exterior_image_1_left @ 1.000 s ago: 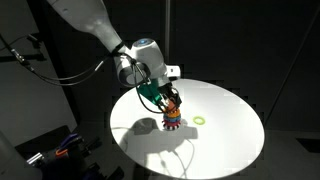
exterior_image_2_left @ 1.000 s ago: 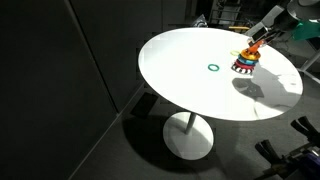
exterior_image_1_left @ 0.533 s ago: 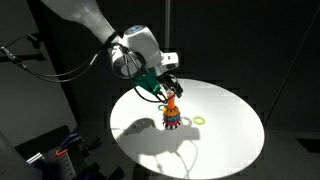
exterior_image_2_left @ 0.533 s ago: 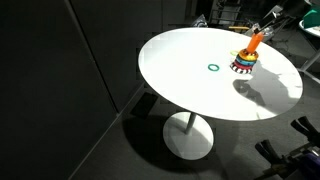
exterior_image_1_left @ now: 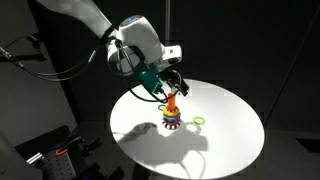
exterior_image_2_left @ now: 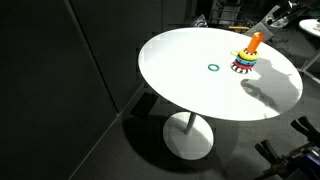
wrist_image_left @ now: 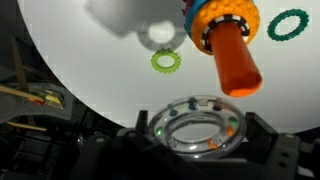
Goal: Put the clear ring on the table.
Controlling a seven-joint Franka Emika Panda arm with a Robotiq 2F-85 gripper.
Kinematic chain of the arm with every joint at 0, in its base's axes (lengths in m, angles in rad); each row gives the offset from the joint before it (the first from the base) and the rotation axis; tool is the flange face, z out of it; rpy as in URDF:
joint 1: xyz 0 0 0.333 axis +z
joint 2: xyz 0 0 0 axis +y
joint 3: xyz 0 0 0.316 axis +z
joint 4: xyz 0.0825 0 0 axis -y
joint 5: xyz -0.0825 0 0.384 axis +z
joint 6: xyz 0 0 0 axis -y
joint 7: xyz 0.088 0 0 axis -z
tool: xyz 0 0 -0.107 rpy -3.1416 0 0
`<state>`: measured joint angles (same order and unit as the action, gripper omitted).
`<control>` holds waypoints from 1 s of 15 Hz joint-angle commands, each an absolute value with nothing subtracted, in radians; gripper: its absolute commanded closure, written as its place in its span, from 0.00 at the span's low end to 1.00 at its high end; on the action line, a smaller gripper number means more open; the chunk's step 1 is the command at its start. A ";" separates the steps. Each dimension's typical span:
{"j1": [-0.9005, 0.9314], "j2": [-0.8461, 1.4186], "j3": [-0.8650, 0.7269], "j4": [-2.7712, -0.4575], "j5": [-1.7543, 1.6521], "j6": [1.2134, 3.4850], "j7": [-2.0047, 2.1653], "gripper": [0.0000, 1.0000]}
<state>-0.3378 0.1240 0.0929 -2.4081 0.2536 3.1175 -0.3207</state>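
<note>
My gripper [wrist_image_left: 197,131] is shut on the clear ring [wrist_image_left: 166,129], a transparent ring with small coloured beads inside it. It holds the ring in the air above the ring stack [wrist_image_left: 222,22], just off the tip of the orange peg [wrist_image_left: 236,58]. In an exterior view the gripper [exterior_image_1_left: 170,88] hangs above the stack [exterior_image_1_left: 172,116] on the round white table [exterior_image_1_left: 230,145]. The stack [exterior_image_2_left: 245,60] and the table [exterior_image_2_left: 185,85] also show in the exterior view from farther off.
A yellow-green ring [wrist_image_left: 165,62] and a dark green ring [wrist_image_left: 289,24] lie on the table beside the stack. A ring shows in both exterior views [exterior_image_1_left: 199,120] [exterior_image_2_left: 213,68]. The surroundings are dark. Cables and gear stand low on the floor [exterior_image_1_left: 60,150].
The gripper has risen from the top of the stack with the clear ring in it. The orange peg now stands bare below it.
</note>
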 commanded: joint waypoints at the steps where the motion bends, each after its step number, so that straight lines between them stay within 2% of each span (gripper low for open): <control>1: -0.362 0.107 0.059 -2.431 0.247 3.118 -0.324 0.31; 15: -0.386 0.261 -0.030 -2.461 0.241 3.063 -0.354 0.31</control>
